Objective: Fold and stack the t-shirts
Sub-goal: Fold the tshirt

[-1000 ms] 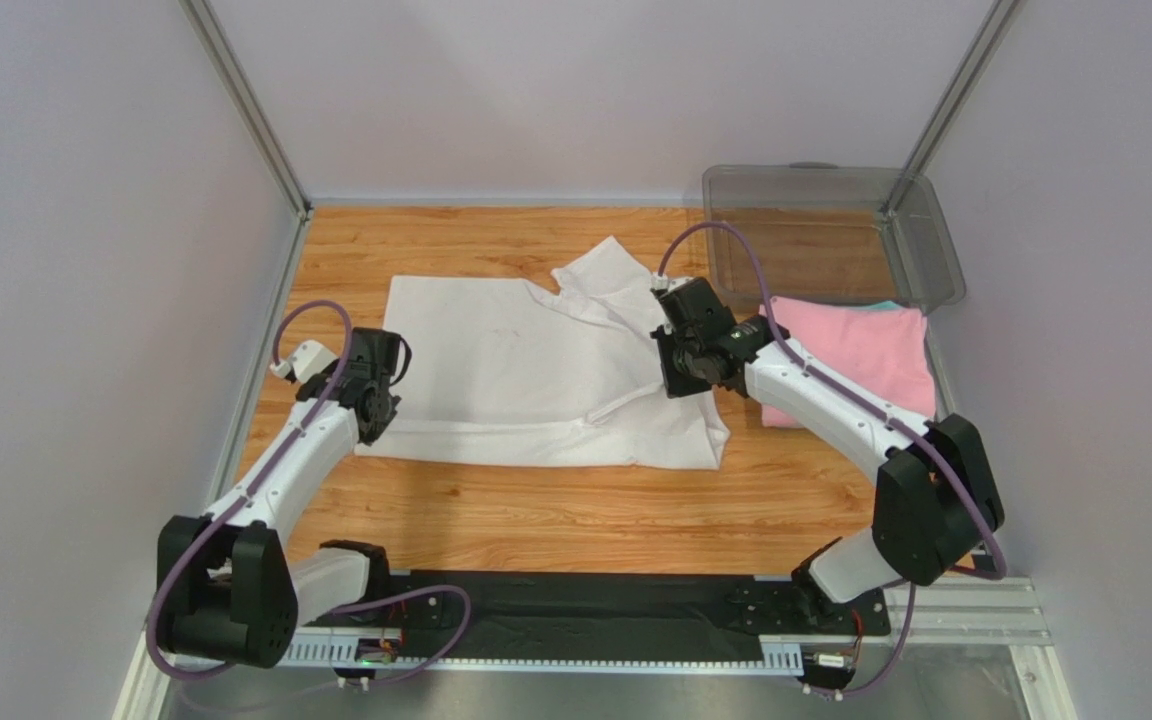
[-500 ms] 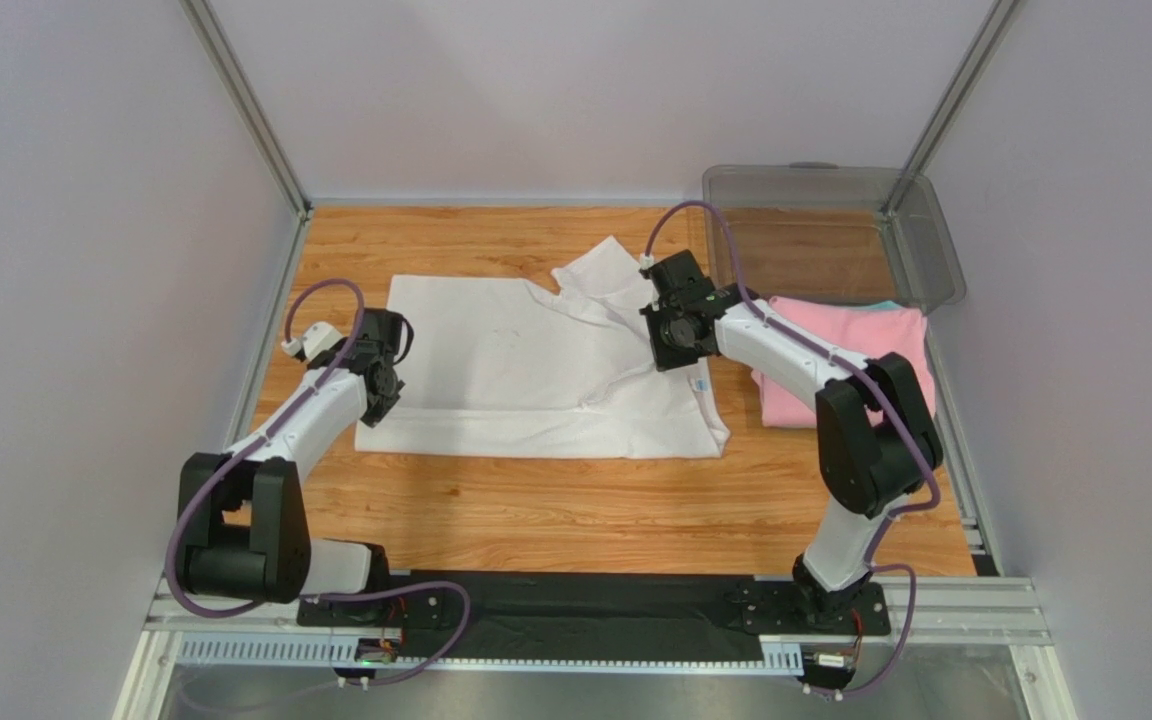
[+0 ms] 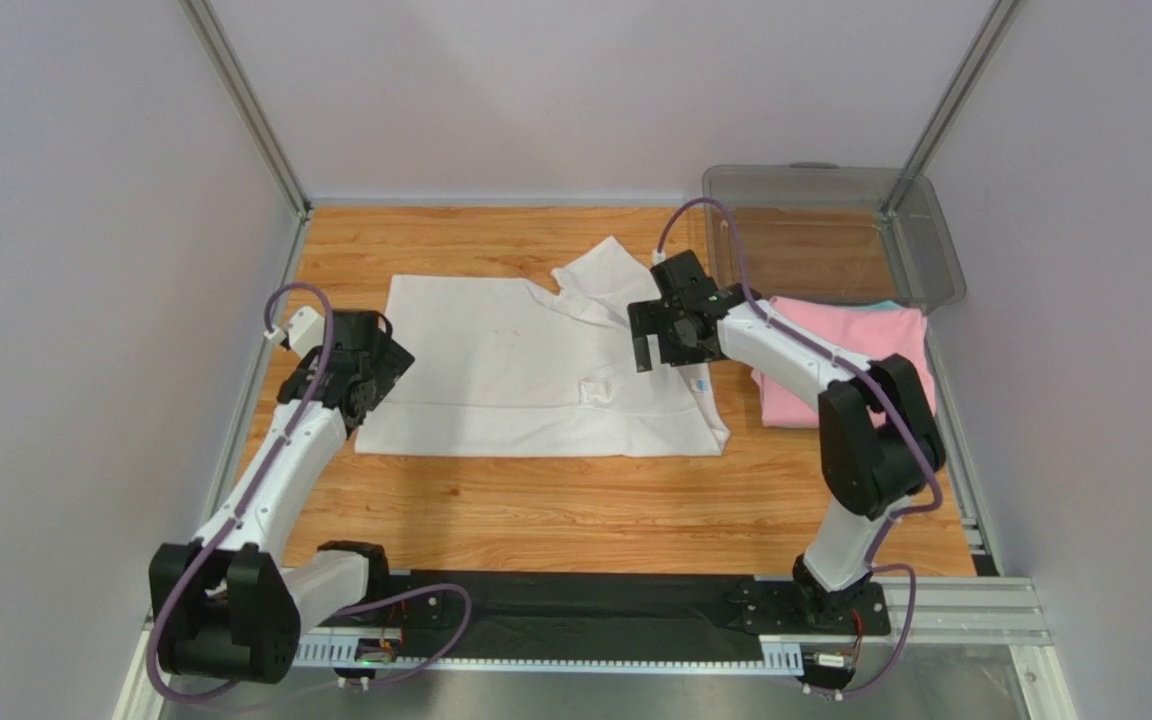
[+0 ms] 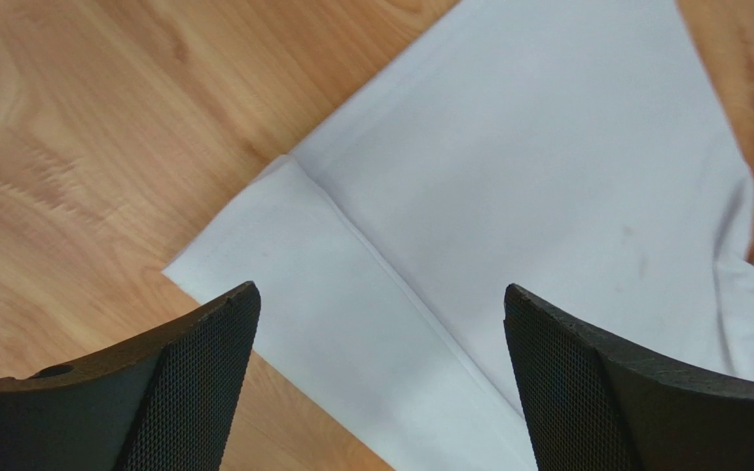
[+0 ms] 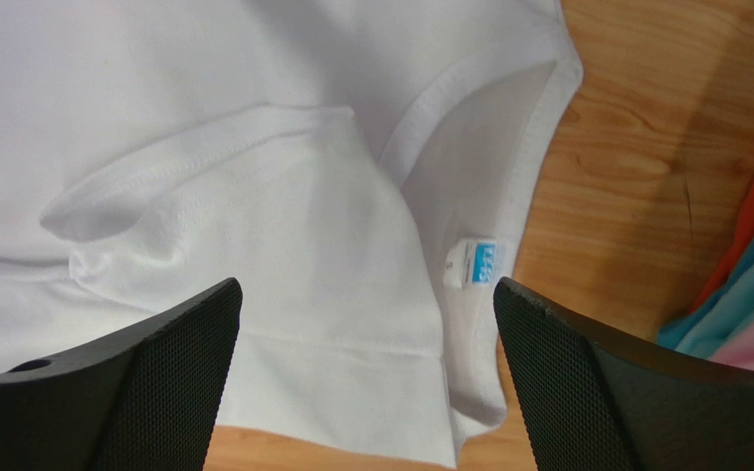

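The wooden surface (image 3: 537,503) is bare along its near edge. Just past that strip, the white t-shirt (image 3: 522,375) lies flat across the middle. It is partly folded, with one sleeve bunched up toward the far edge.

My left hand (image 3: 364,365) hangs over the shirt's left edge. Its fingers (image 4: 204,373) are spread wide with a hemmed corner of the cloth showing between them, and they grip nothing. My right hand (image 3: 657,333) hangs over the shirt's right side by the collar, likewise spread and empty (the small blue tag (image 5: 477,263) shows just inside the neckline).

By the right edge lies the folded pink t-shirt (image 3: 853,353). A sliver of the teal t-shirt (image 3: 886,306) peeks out at its far side. A clear bin (image 3: 946,248) fills the far right corner.
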### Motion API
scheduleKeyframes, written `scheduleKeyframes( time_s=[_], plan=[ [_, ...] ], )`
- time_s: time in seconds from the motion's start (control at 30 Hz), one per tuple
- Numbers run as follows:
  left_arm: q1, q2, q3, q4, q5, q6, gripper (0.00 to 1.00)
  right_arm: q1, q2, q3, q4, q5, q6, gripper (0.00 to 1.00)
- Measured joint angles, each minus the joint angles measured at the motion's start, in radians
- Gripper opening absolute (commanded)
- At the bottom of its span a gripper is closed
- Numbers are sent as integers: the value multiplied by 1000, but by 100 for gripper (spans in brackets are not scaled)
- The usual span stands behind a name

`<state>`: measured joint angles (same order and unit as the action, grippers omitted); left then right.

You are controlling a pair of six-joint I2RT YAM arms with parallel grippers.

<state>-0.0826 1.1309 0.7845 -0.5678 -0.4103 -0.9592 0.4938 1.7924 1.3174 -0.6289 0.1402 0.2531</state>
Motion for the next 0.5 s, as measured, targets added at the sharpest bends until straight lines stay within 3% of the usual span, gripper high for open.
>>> scheduleKeyframes(
  time_s=[0.2, 0.5],
  plan=[
    [0, -68, -97, 135, 184, 49, 100, 28, -212, -225, 53, -73, 66, 100],
    [0, 177, -130, 272, 344, 80, 100, 42, -106, -305, 149, -142, 128, 100]
  ],
)
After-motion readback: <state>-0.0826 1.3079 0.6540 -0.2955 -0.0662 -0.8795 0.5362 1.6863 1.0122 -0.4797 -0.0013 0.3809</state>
